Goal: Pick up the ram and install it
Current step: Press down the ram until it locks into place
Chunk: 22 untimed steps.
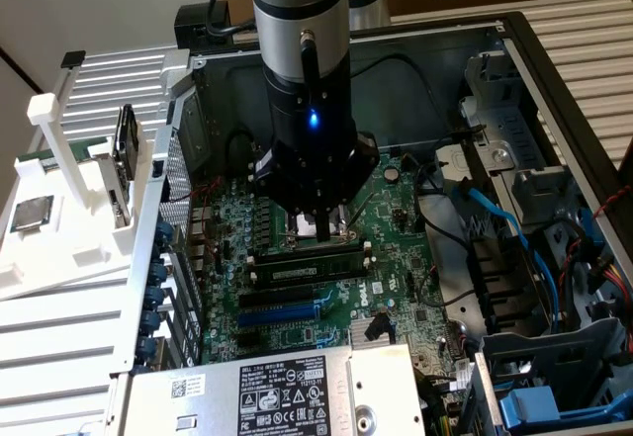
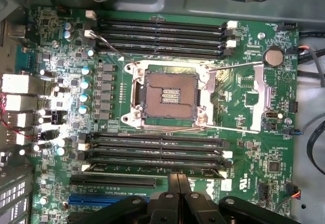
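Observation:
The ram point(image 1: 302, 268), a long dark stick with a white label, stands on edge in a slot of the motherboard point(image 1: 396, 258), inside the open computer case. My gripper point(image 1: 323, 228) hangs straight down just above it, beside the processor socket point(image 1: 316, 233). In the wrist view the gripper point(image 2: 177, 179) is shut, its two black fingers pressed together with nothing between them. Its tips sit over the bank of long black slots point(image 2: 152, 155) below the socket. From above I cannot tell which of these slots holds the ram.
The open processor socket point(image 2: 170, 94) lies between two banks of slots. A white rack point(image 1: 59, 189) on the exterior view's left holds a silver processor chip point(image 1: 30, 214). The power supply point(image 1: 287, 387), blue cables point(image 1: 495, 218) and drive cage point(image 1: 554, 357) crowd the case.

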Each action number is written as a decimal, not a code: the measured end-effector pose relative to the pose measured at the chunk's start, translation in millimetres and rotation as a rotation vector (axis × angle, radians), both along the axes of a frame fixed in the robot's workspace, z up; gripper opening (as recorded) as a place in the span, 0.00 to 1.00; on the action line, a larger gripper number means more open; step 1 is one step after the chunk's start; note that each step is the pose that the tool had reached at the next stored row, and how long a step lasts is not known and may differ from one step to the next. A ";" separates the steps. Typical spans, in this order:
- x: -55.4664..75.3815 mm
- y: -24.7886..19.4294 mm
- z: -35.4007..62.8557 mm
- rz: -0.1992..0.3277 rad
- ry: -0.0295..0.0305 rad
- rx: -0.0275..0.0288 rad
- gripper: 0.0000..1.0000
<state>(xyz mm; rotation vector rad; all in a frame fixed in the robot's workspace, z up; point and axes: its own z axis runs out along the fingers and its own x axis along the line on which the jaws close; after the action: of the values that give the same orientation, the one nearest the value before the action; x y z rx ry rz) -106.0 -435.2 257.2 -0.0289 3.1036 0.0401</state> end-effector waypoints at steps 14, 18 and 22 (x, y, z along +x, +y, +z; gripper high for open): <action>0.0 0.0 0.0 -0.116 0.0000 0.0000 0.12; 0.0 0.1 0.0 -0.126 0.0000 -0.0001 0.12; 0.0 0.1 0.0 -0.150 0.0000 0.0000 0.12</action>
<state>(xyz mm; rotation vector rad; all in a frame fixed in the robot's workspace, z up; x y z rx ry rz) -106.0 -435.1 257.2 0.2044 3.0952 0.0356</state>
